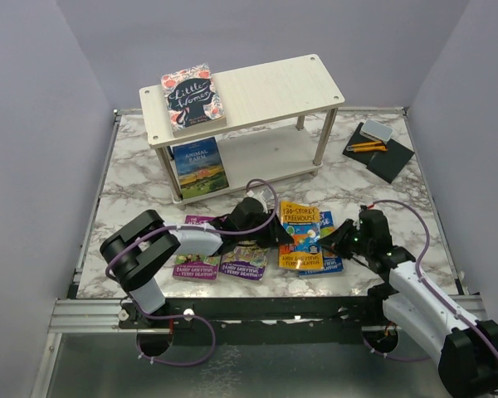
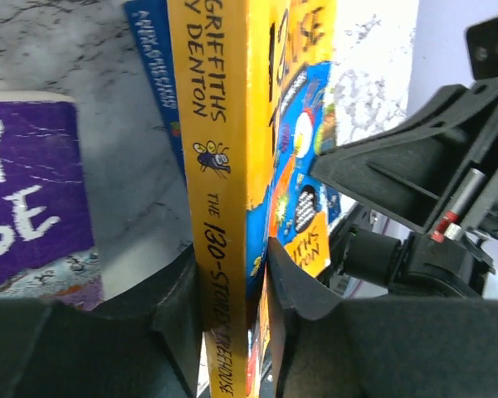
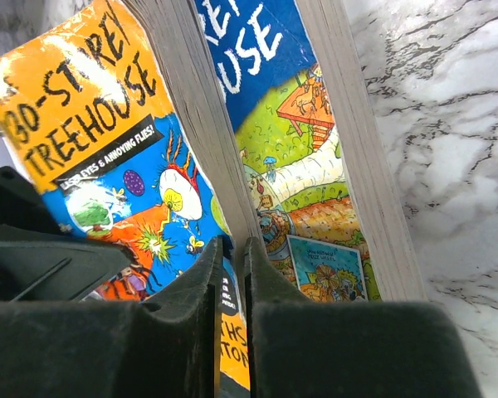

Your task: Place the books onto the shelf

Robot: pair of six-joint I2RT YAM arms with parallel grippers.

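Holding the orange Treehouse book point(image 1: 299, 222) takes both of your grippers right now. The book is in front of the shelf point(image 1: 274, 87), well apart from it, above the marble table point(image 1: 133, 195). Your left gripper point(image 2: 232, 278) has its fingers point(image 2: 176, 311) pressed on both sides of the yellow spine. Your right gripper point(image 3: 235, 269) pinches the other edge of the same book, with its fingers point(image 3: 191, 323) nearly together. A blue Treehouse book point(image 1: 330, 264) lies flat under it. Purple Treehouse books point(image 1: 197, 267) lie flat in front of the shelf too, nearer its left end. Little Women point(image 1: 191, 99) lies on the shelf's top board, at the left end. Animal Farm point(image 1: 199, 166) sits on the bottom board below it. A black pad point(image 1: 390, 162) with pencils lies beside the shelf's right end.
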